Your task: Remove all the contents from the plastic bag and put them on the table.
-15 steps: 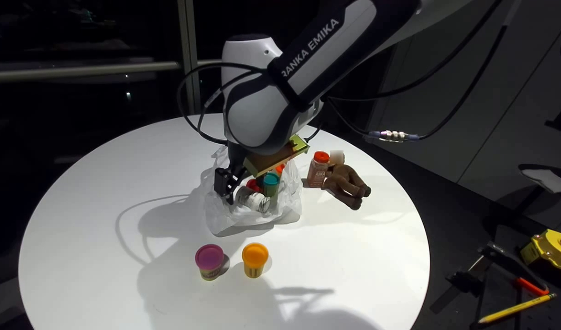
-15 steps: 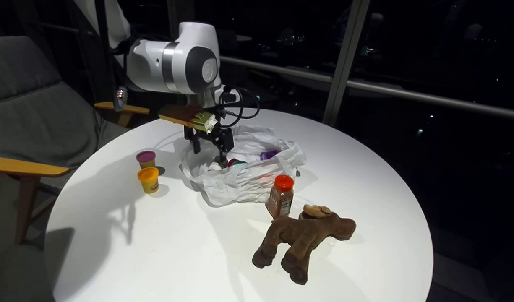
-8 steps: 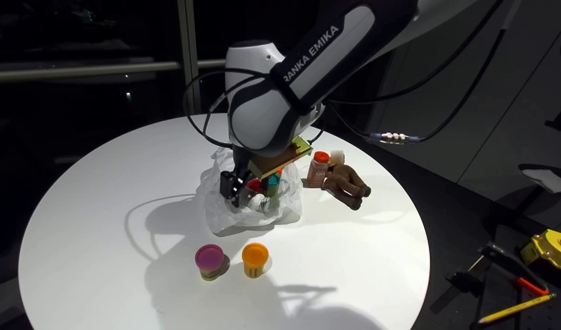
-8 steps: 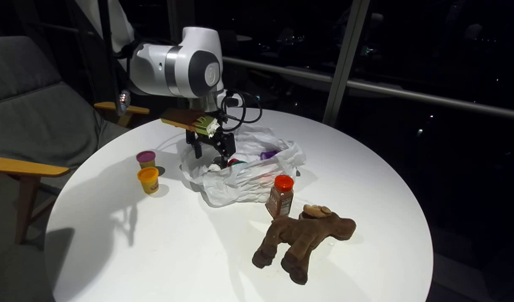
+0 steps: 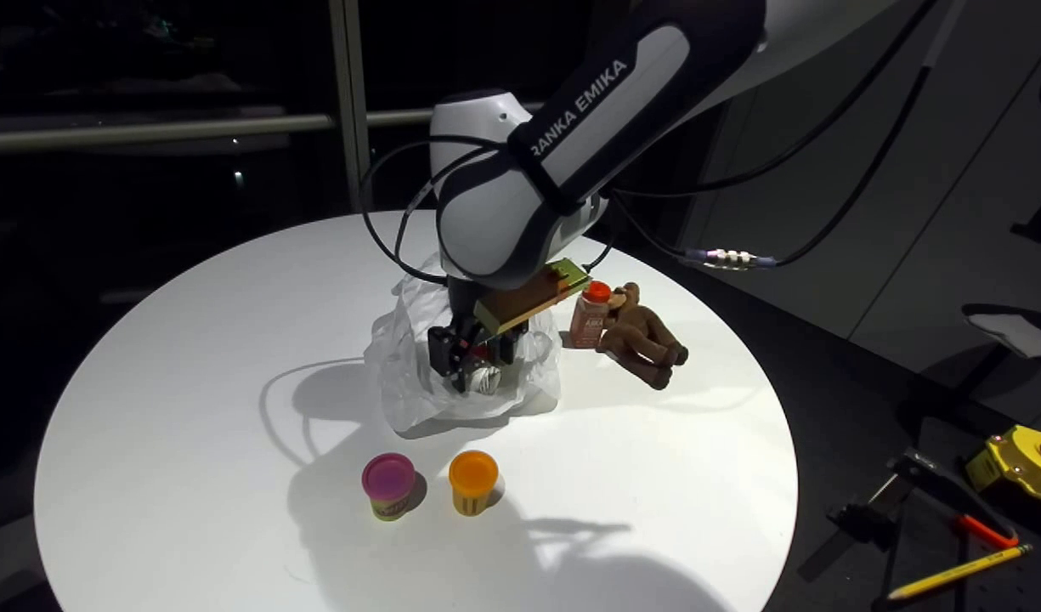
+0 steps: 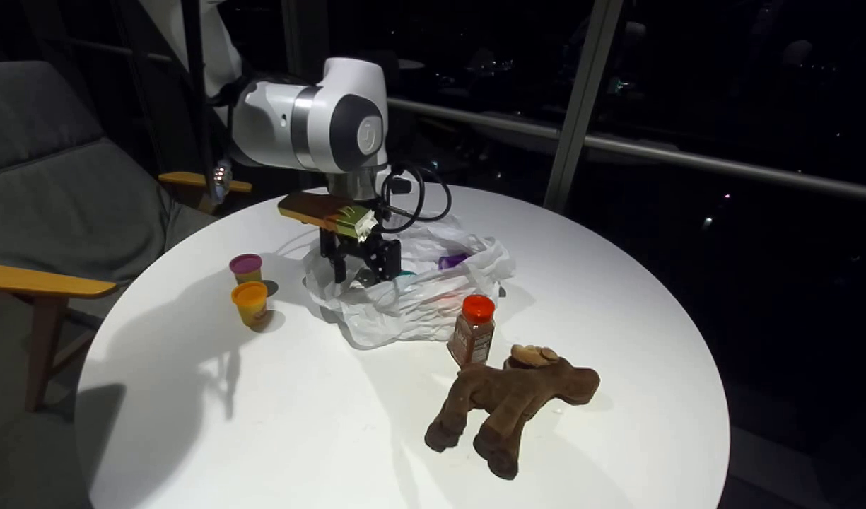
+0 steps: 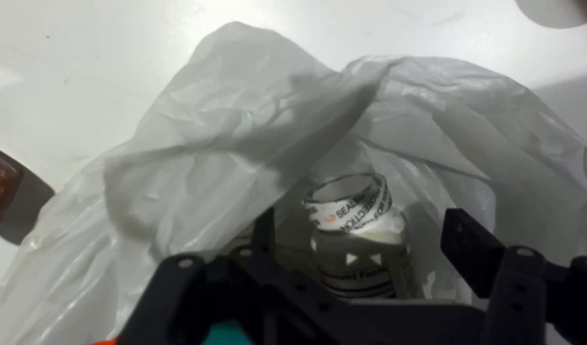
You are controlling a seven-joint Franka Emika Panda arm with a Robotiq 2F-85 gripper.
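Observation:
The plastic bag (image 5: 401,374) sits wrinkled on the white table (image 5: 172,357). My gripper (image 7: 365,239) points down into it, open, its fingers on either side of a white bottle (image 7: 355,254) with a printed seal band. A gap shows between the bottle and the right-hand finger. Also in the bag are a teal lid (image 6: 407,273) and a purple piece (image 6: 452,261); an orange-red edge (image 7: 104,342) shows low in the wrist view. Out on the table stand a purple cup (image 5: 388,483), an orange cup (image 5: 472,482) and a red-capped bottle (image 6: 473,332). The brown toy (image 6: 510,396) lies beside that bottle.
A grey chair with a wooden armrest (image 6: 44,279) stands close to the table's edge. Off to the right of the table in exterior view 1 lie a clamp (image 5: 868,518), a pencil (image 5: 962,571) and a yellow box (image 5: 1017,463). Cables (image 5: 384,178) loop from the arm's wrist.
My gripper has gone lower into the bag and shifted sideways, so its fingers now flank the white bottle. It hides more of the red and teal pieces. The things on the table stayed put.

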